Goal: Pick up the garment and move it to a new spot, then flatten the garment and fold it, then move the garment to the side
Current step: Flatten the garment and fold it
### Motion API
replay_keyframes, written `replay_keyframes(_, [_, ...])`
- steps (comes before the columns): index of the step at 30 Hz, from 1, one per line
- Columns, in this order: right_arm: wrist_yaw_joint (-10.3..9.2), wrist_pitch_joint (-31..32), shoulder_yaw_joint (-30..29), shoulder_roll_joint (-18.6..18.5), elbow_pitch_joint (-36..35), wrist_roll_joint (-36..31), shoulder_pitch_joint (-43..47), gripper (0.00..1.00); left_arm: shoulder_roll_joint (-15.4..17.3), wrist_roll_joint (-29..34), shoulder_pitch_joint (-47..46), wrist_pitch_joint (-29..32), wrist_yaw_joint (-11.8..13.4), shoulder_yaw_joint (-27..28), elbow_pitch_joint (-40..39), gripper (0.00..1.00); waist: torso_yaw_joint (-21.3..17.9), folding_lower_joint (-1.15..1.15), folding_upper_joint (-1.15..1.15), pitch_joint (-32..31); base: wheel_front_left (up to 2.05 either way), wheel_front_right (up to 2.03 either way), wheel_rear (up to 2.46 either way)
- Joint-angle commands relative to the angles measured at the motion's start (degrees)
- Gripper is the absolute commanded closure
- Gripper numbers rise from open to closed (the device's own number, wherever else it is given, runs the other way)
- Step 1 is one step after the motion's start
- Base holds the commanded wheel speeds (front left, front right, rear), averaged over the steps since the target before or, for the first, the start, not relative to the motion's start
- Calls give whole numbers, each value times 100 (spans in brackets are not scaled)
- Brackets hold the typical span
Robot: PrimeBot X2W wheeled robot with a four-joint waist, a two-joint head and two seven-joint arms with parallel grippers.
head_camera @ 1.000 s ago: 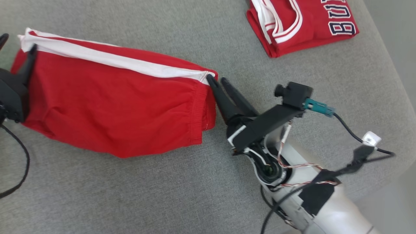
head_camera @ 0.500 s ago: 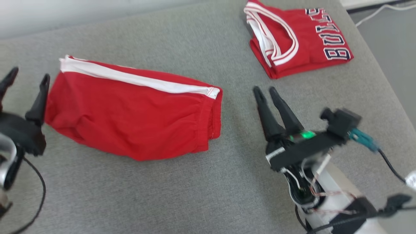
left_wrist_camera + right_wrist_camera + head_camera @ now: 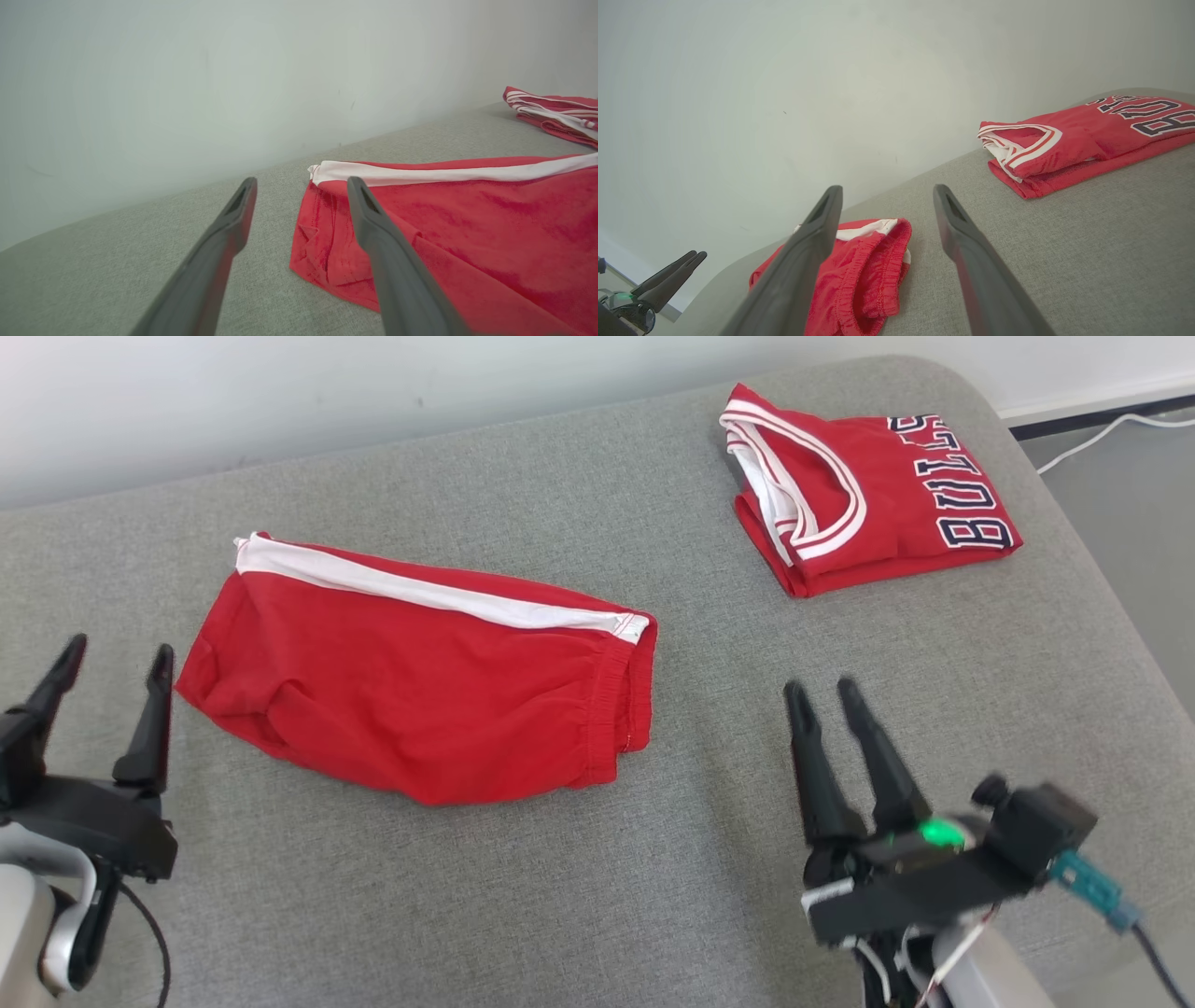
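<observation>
1. Look first at the lower left of the head view. The left claw has its two fingers spread wide, with nothing between them. The finger nearer the centre of the frame ends just beside the left end of the shorts, and a narrow strip of grey cushion shows between the two. There is no contact.

2. Look at the lower right of the same view. The right claw is also parted and empty. Its tips point up the frame over bare cushion, well apart from the waistband end of the shorts.

3. Find the shorts at centre left of the head view. They lie flat on the cushion, and neither claw holds them. They are red, with a white stripe along the far edge. The gathered waistband is at the right end. In the left wrist view the cloth at the left end shows loose creases.

4. Further up, at the upper right, a folded red jersey with white trim and dark lettering lies on the same cushion, well apart from the shorts.

5. A pale wall runs along the top of the frame. A white cable lies in the upper right corner.
</observation>
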Motion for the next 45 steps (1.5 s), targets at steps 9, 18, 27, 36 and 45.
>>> replay_keyframes(9, [0,20,-211,187,-225,-330,364,0,-226,-131,93,107,85,-131,-228,0,-11,1,0,75,0,0,0])
replay_keyframes(18, [0,167,-238,201,-284,-382,425,0,-612,-218,-140,167,-43,-374,302,0,0,1,0,70,0,0,0])
replay_keyframes(27, [0,257,-230,195,-331,-417,361,0,-771,-225,-447,78,-203,-481,1347,0,-138,1,0,197,0,0,0])
replay_keyframes(36, [0,290,-190,201,-301,-426,340,0,-743,-73,-805,-124,-289,-546,2153,0,-272,1,0,299,0,0,0])
replay_keyframes(45, [0,363,-124,189,-262,-432,356,0,-763,-42,-1062,-272,-285,-542,2803,0,-361,1,0,315,0,0,0])
